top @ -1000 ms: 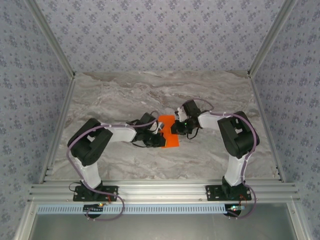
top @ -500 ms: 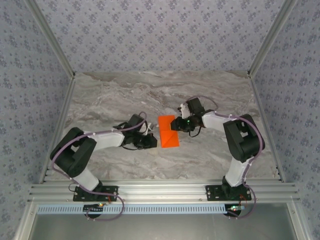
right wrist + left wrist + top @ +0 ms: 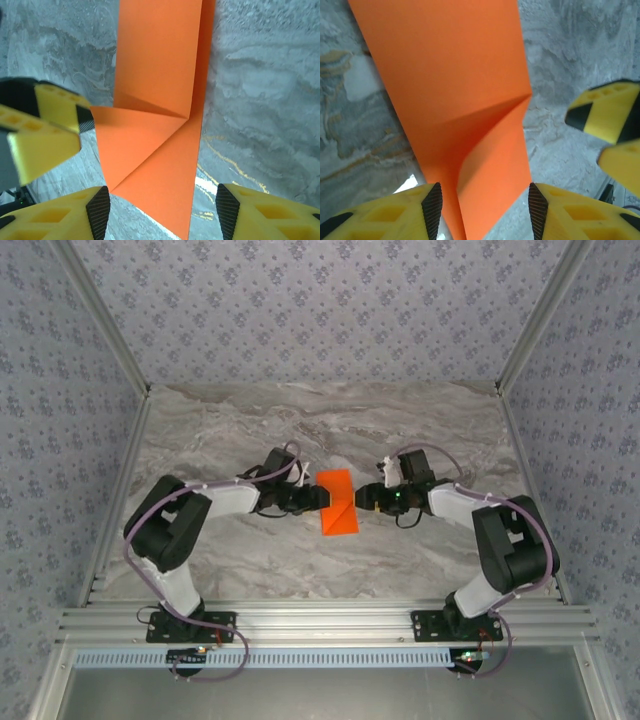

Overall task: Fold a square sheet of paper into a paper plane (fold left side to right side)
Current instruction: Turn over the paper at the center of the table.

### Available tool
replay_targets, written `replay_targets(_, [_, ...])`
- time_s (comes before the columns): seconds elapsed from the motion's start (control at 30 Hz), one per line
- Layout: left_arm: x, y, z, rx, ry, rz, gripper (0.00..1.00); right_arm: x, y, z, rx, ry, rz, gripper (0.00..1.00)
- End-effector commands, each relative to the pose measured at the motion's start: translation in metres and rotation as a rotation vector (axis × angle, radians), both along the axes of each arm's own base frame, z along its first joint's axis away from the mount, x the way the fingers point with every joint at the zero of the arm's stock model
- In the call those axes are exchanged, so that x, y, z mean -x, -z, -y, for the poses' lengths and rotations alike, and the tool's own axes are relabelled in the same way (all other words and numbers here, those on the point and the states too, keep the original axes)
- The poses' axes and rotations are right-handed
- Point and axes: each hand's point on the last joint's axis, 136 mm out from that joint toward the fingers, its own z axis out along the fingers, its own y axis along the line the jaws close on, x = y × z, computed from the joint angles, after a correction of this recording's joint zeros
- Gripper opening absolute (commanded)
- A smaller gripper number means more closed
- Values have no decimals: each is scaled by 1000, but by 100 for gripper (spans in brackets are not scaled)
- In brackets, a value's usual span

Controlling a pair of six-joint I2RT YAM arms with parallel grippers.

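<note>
The left tool [image 3: 316,497] stood with jaws apart, holding nothing, beside the thin orange-red paper sheet [image 3: 338,505]. The sheet lay flat and partly folded, midway between the marbled bench's [image 3: 230,430] side edges. It looked feather-light, limp and apt to slide, so best pinched at a free edge. The right tool [image 3: 364,497] gaped empty.

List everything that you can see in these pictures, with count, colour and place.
sheet of paper: one, orange, partly folded, middle of the table
table: one, grey marble pattern, under everything
walls: three, blue-grey patterned, around the table
metal rails: several, silver, near edge
arms: two, white and black, left arm and right arm
left end effector: one, yellow and black, open, at the paper's left side
right end effector: one, yellow and black, open, at the paper's right side
</note>
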Motion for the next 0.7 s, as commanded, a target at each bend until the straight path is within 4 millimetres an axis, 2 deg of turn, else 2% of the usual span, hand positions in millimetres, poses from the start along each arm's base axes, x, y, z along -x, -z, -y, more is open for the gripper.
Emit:
replay_targets(0.0, [-13, 0, 5, 14, 2, 17, 51, 2, -11, -4, -62, -3, 13, 62])
replay_targets(0.13, [-15, 3, 9, 22, 12, 8, 47, 5, -8, -6, -75, -7, 0, 62])
replay_targets(0.2, [-16, 4, 11, 26, 17, 10, 40, 5, -7, -8, -84, -9, -6, 62])
replay_targets(0.3, [-17, 5, 8, 15, 13, 15, 23, 3, -5, -14, -111, -8, -27, 62])
replay_targets(0.4, [-15, 4, 5, 5, 3, 22, 13, -1, -4, -22, -134, -8, -39, 62])
replay_targets(0.67, [-12, -2, -2, -8, -7, 45, 3, -9, 3, -34, -119, -11, -74, 62])
